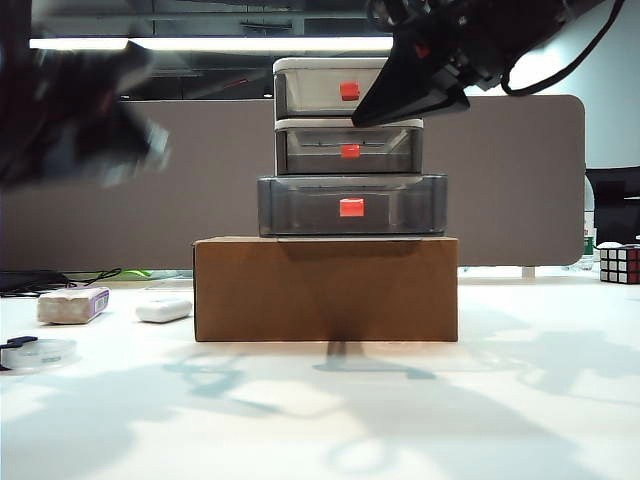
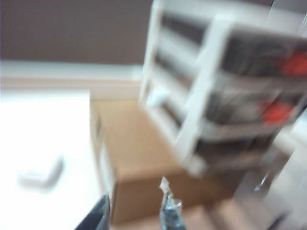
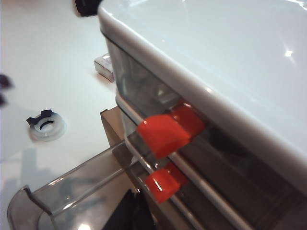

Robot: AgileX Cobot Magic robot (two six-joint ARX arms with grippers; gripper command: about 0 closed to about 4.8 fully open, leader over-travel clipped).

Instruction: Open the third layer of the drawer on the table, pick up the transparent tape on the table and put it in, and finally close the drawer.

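Right now the drawer (image 1: 348, 150) stands on a brown cardboard box (image 1: 326, 288) in the middle of the bench (image 1: 400, 420). Its third layer (image 1: 352, 206), the lowest, is pulled out toward us, front panel well proud of the two above, red-orange handle (image 1: 351, 207) facing forward. From the right wrist view the open tray (image 3: 62, 191) shows its clear rounded rim and what I can see of its inside is bare; the rest is cut off. The two upper drawers are shut, and I can't make out anything through their smoky fronts.

The transparent tape (image 1: 33, 352) lies flat on the bench at the far left edge, well apart from the box, its black piece on the left side. Behind it sit a greyish block with a purple label (image 1: 73, 305) and a white rounded bar (image 1: 164, 309), side by side, not touching. A puzzle cube (image 1: 619, 264) rests at the far right.

The left tool (image 1: 140, 145) is up high on the left, a dark blur; the wrist view shows its two fingertips (image 2: 171, 211) a modest gap apart with nothing between them. The right tool (image 1: 395, 95) hangs beside the top drawer's front; its jaws are together with nothing between them.
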